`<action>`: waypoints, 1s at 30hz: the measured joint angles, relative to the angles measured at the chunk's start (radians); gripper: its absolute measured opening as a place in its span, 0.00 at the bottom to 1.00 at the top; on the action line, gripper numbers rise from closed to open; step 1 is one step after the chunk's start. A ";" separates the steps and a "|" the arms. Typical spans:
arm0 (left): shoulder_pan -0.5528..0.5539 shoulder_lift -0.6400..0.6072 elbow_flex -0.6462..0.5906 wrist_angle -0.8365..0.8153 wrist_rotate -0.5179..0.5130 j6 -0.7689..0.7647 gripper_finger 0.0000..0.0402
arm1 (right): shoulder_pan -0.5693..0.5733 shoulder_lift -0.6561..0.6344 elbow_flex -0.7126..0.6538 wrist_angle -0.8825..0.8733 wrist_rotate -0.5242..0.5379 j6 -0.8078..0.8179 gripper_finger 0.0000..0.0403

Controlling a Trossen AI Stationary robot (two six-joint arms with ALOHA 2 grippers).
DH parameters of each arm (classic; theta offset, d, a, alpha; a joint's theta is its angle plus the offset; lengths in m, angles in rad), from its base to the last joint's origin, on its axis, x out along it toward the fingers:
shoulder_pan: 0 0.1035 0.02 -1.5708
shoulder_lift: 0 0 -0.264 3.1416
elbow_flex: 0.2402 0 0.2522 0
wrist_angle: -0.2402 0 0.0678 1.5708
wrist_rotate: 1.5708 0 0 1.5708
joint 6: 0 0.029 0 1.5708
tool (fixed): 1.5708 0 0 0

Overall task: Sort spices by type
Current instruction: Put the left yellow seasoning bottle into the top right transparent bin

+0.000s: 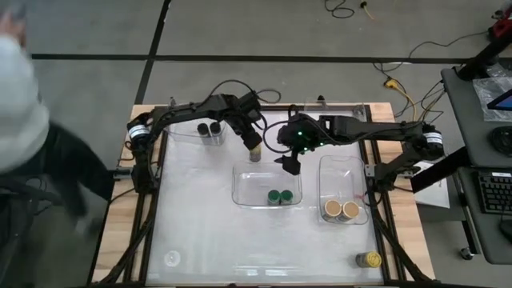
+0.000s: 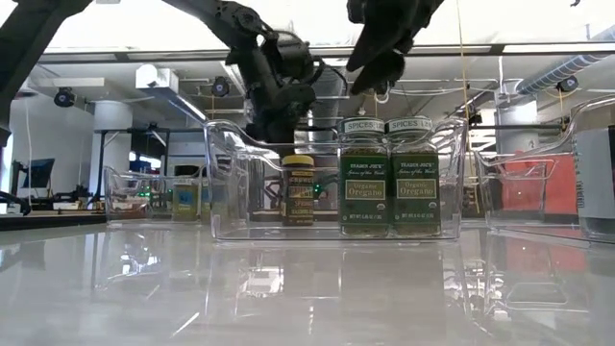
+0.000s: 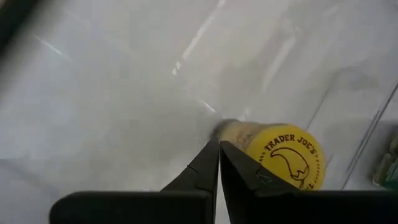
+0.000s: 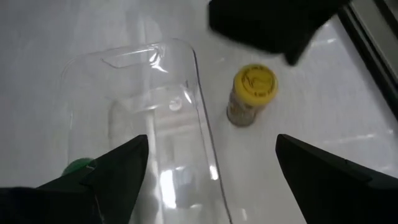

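Observation:
A yellow-lidded spice jar stands upright on its base on the white table, just beyond the middle tray. My left gripper is shut and hovers just above and beside the jar's lid; the low view shows a small gap over the jar. My right gripper is wide open, raised over the far end of the middle tray, touching nothing. A second yellow jar lies on its side near the table's near right corner.
Two green-lidded jars stand in the middle clear tray. Two tan-lidded jars are in the right tray, and two black-lidded ones in the far left tray. A person stands left of the table.

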 joint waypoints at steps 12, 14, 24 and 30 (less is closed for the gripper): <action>0.005 -0.237 0.100 -0.195 -0.163 0.016 0.00 | -0.081 0.131 0.026 0.173 -0.146 -0.235 0.87; 0.005 -0.286 0.083 -0.210 -0.163 0.016 0.00 | -0.100 0.175 0.048 0.169 -0.159 -0.281 0.87; -0.085 -0.518 -0.059 -0.269 -0.153 -0.069 0.00 | -0.164 0.382 0.195 0.158 -0.284 -0.446 0.85; -0.230 -0.632 -0.200 -0.226 -0.064 -0.121 0.00 | -0.195 0.465 0.269 0.061 -0.288 -0.550 0.85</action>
